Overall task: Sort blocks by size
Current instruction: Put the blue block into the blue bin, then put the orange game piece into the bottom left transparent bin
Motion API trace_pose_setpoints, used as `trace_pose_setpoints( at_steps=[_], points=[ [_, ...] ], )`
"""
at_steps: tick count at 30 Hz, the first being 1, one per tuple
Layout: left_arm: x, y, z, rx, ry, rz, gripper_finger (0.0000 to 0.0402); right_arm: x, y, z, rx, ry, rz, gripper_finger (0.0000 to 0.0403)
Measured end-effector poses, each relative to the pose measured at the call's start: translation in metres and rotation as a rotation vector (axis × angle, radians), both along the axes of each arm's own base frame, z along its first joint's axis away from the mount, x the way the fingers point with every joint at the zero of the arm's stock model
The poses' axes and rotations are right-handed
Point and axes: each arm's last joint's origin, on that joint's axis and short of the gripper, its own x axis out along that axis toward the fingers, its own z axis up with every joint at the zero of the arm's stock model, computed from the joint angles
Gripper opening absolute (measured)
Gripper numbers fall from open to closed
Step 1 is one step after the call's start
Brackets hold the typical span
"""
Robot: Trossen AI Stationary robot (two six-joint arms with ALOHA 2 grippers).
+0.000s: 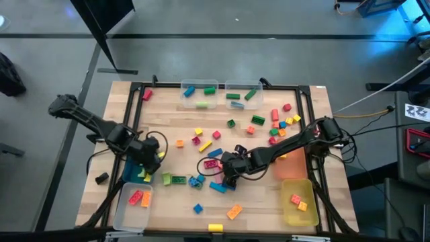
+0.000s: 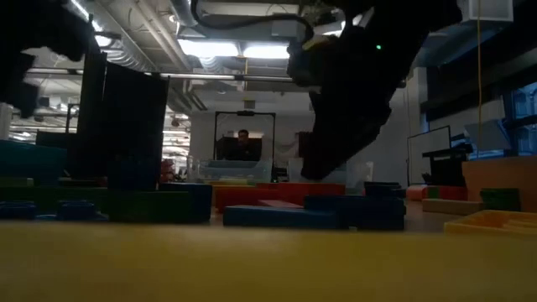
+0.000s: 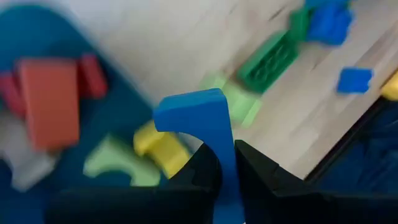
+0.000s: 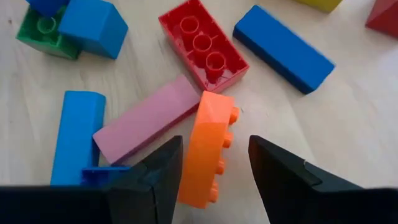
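My left gripper point(image 3: 225, 163) pinches a blue block point(image 3: 198, 127) over the blue bin point(image 3: 74, 118) at the tabletop's left edge; the thin grip could let it twist out. My right gripper point(image 4: 211, 163), half-open, straddles an orange block point(image 4: 208, 149) mid-tabletop.

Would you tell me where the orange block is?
In the right wrist view, the orange block stands between the right gripper's fingers, beside the pink bar.
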Motion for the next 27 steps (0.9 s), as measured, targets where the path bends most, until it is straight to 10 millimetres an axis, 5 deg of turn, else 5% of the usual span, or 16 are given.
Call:
trace_pose_setpoints(
  at_steps=[6,18,27],
  points=[
    [-0.012,-0.005,-0.005,-0.013,0.146,0.017,0.0048,0.001,0.001,-0.006,0.003,0.02,0.005,0.0186],
    [-0.013,-0.006,-0.008,0.078,0.135,-0.071,0.0127,0.001,0.002,-0.019,0.015,0.069,0.019,0.0182],
    [-0.001,-0.01,-0.004,0.071,-0.022,-0.169,0.015,0.004,0.003,-0.028,0.009,0.088,0.044,0.0095]
  ],
)
